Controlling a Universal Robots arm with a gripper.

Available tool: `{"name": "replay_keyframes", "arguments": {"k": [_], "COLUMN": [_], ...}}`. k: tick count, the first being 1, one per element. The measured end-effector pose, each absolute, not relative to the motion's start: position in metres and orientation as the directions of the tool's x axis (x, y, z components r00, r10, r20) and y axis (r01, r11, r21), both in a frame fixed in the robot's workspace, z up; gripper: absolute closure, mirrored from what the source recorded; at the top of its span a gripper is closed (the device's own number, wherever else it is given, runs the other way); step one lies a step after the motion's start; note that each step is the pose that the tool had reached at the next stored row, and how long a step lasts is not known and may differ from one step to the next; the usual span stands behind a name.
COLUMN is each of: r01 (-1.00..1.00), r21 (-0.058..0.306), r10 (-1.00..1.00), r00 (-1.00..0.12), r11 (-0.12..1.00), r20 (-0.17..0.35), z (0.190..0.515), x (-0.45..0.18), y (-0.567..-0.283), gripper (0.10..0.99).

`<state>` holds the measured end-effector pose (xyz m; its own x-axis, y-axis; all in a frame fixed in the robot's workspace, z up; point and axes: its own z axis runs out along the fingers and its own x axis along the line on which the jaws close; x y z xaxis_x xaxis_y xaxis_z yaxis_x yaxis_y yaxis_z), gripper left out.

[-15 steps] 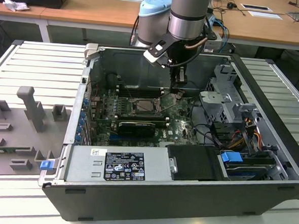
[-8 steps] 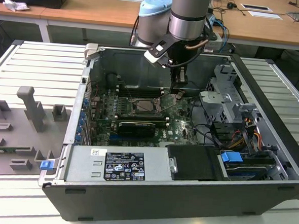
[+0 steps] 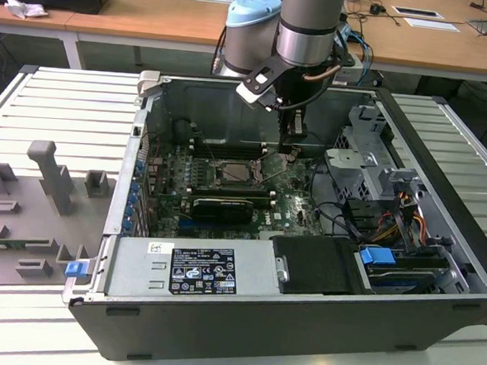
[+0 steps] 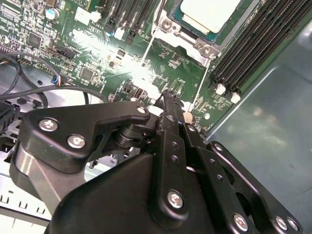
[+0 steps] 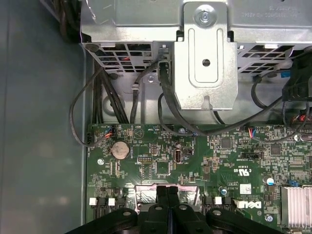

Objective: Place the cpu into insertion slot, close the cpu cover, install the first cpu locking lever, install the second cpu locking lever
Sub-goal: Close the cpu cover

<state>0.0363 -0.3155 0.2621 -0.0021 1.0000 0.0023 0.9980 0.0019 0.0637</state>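
Note:
The cpu [image 4: 209,12] lies flat in its socket with its pale metal top showing, and the silver cpu cover [image 4: 195,36] stands open, swung up off its edges. Two thin silver bars, the sides of the raised cpu cover, run out from the socket towards my fingers. My gripper [image 4: 170,97] is shut, its black tips low over the green board at the free edge of the open cpu cover. In the exterior view the gripper [image 3: 290,156] hangs inside the open case, to the right of the socket [image 3: 236,172]. The first wrist view has the shut gripper [image 5: 167,189] over the motherboard.
Black memory slots [image 4: 248,44] flank the socket. A metal drive cage [image 5: 204,53] with black cables stands close beyond the board edge. A long black card [image 3: 221,208] and the power supply [image 3: 197,266] lie nearer the case front. Grey fixtures [image 3: 49,179] sit on the table at the exterior view's left.

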Motion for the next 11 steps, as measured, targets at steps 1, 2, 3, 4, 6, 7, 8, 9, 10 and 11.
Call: {"name": "replay_keyframes", "arguments": {"k": [1,2,3,4,6,7,8,9,10,11], "r01": [0.998,0.998,0.998,0.998,0.998,0.998,0.998,0.998,0.998,0.998], "r21": [0.064,0.064,0.063,0.063,0.063,0.063,0.062,0.062,0.062,0.062], "r10": [1.000,1.000,1.000,1.000,1.000,1.000,1.000,1.000,1.000,1.000], "r00": [-0.002,-0.002,-0.002,-0.002,-0.002,-0.002,-0.003,-0.003,-0.003,-0.003], "r11": [0.002,0.002,0.002,0.002,0.003,0.003,0.003,0.003,0.003,0.003], "r20": [0.001,0.000,-0.001,-0.002,-0.002,-0.002,-0.003,-0.003,-0.003,-0.004], "z": [0.2618,0.2612,0.2607,0.2604,0.2598,0.2593,0.2591,0.2588,0.2585,0.2583], "x": [0.0367,0.0376,0.0386,0.0390,0.0406,0.0422,0.0430,0.0438,0.0451,0.0457], "y": [-0.3153,-0.3150,-0.3147,-0.3147,-0.3143,-0.3140,-0.3138,-0.3137,-0.3135,-0.3134], "gripper": [0.980,0.980,0.980,0.980,0.980,0.980,0.980,0.980,0.980,0.980]}}
